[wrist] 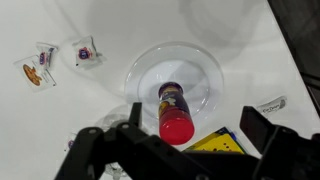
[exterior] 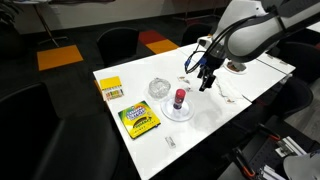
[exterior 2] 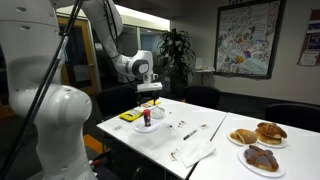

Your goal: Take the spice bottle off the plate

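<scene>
The spice bottle (exterior: pixel 179 97) is small, red and bluish-purple, and stands upright on the clear round plate (exterior: pixel 186 113) in the middle of the white table. It also shows in an exterior view (exterior 2: pixel 147 118) on the plate (exterior 2: pixel 155 129). In the wrist view I look down on the bottle (wrist: pixel 174 108), its red end toward the camera, near the plate's (wrist: pixel 150 70) front edge. My gripper (wrist: pixel 193 113) is open and empty, above the bottle, with its fingers to either side and apart from it. In both exterior views the gripper (exterior: pixel 205 82) (exterior 2: pixel 150 98) hangs above and a little beside the bottle.
A clear glass bowl (exterior: pixel 159 88) stands beside the plate. A crayon box (exterior: pixel 139 120) and a yellow box (exterior: pixel 111 88) lie near the table's edge. Small packets (wrist: pixel 38 68) lie on the table. Plates of pastries (exterior 2: pixel 262 157) sit at the far end.
</scene>
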Motion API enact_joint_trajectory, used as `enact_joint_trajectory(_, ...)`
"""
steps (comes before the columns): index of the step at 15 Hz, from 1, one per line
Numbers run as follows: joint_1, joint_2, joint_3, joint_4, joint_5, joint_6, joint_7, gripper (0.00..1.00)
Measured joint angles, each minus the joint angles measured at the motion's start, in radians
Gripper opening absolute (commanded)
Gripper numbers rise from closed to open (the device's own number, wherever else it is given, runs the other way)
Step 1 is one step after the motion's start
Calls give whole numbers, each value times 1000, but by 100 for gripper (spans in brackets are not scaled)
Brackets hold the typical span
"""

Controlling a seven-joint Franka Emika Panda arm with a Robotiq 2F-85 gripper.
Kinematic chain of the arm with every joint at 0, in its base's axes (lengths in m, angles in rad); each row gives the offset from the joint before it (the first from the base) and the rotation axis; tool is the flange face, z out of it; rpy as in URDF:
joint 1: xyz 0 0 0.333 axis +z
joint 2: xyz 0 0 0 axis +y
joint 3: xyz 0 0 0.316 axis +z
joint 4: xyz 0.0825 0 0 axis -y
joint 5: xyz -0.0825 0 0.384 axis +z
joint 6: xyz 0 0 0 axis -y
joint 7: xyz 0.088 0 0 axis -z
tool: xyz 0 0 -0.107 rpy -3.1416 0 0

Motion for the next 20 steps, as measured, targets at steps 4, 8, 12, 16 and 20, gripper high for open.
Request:
enact_joint_trajectory(4, -3, 87, 42, 29, -12, 67, -4, 100)
enact_joint_trajectory(8, -32, 200, 81, 58, -30, 209, -19, 100)
enact_joint_trajectory(12, -101, 301, 156, 105, -36, 292, -42, 100)
enact_joint_trajectory(16, -178, 382, 254, 167, -37, 308, -67, 74)
enact_joint_trajectory(20, -217, 431, 295, 209, -49, 296, -66, 45)
